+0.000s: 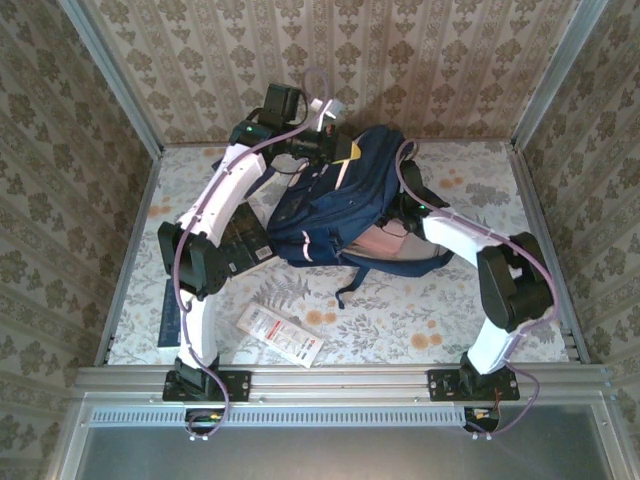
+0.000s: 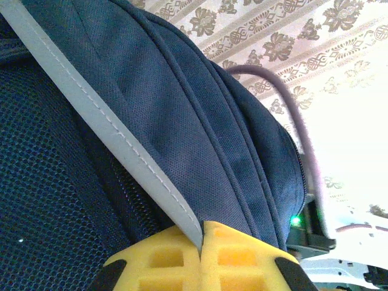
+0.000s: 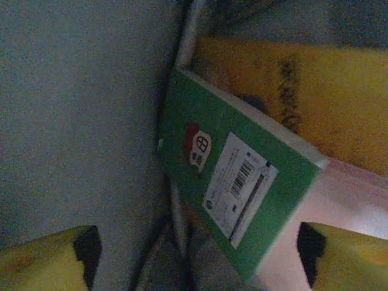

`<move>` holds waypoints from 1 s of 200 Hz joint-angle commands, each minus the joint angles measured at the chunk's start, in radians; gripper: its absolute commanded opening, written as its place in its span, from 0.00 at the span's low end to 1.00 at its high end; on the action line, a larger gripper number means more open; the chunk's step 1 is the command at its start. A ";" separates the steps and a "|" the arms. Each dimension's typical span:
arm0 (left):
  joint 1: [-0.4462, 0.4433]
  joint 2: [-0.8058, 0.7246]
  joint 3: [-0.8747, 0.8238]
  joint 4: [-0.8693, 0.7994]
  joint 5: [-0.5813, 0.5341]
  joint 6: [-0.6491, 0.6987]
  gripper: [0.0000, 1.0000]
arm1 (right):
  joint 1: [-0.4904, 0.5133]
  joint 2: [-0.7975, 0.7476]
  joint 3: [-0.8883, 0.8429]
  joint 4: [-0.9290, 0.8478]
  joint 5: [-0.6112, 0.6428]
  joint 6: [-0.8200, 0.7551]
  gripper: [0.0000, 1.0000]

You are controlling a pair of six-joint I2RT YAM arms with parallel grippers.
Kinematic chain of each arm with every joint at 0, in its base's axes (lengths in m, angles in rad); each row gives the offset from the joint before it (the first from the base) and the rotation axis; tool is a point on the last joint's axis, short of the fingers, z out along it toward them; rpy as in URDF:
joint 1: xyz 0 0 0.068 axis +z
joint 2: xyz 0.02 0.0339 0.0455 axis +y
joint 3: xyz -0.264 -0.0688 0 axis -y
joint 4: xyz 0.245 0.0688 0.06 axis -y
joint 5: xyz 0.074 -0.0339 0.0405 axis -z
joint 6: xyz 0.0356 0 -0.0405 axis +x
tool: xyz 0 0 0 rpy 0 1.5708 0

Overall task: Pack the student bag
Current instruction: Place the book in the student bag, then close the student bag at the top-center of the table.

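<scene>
The student bag, navy blue with pale trim, lies in the middle of the table with its top held up. My left gripper is at the bag's far upper edge. In the left wrist view its yellow fingers are shut on the pale stripe trim of the bag. My right arm reaches into the bag from the right. Inside the bag, my right gripper stands open, its jaws wide apart on either side of a green book with a barcode label, touching nothing.
A yellow item and a pink surface lie behind the green book inside the bag. On the table are a dark book under the left arm, a dark blue book at the left, and a white packet near the front edge.
</scene>
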State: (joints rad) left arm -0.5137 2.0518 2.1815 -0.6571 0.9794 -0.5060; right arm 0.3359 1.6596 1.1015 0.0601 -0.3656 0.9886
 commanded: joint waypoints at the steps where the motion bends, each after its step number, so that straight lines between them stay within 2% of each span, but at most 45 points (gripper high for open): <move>1: 0.004 -0.088 0.021 0.130 0.056 0.000 0.00 | -0.009 -0.178 -0.046 -0.121 0.148 -0.104 0.91; 35: -0.003 -0.072 -0.001 0.137 0.014 0.002 0.00 | -0.036 -0.441 -0.202 -0.180 0.254 -0.138 0.95; 69: -0.032 -0.039 -0.032 0.135 -0.058 0.007 0.00 | -0.060 -0.684 -0.284 -0.424 0.556 -0.123 0.92; 113: -0.108 0.074 -0.019 0.113 -0.155 0.020 0.05 | -0.084 -0.892 -0.370 -0.552 0.729 -0.124 0.89; 130: -0.140 0.135 0.008 0.074 -0.198 0.037 0.12 | -0.084 -0.934 -0.376 -0.572 0.746 -0.135 0.88; 149: -0.166 0.181 0.032 0.043 -0.238 0.036 0.32 | -0.084 -0.963 -0.371 -0.592 0.736 -0.143 0.88; 155: -0.172 0.187 0.046 0.025 -0.254 0.036 0.36 | -0.084 -0.970 -0.368 -0.592 0.731 -0.148 0.88; 176: -0.175 0.134 0.045 -0.008 -0.328 0.046 0.41 | -0.083 -0.997 -0.366 -0.592 0.702 -0.174 0.87; 200: -0.177 -0.037 -0.034 -0.026 -0.522 0.112 0.44 | -0.079 -1.005 -0.362 -0.583 0.629 -0.215 0.86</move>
State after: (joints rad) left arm -0.7013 2.2242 2.1757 -0.6640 0.6533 -0.4679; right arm 0.2550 0.6685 0.7399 -0.5053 0.3134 0.8352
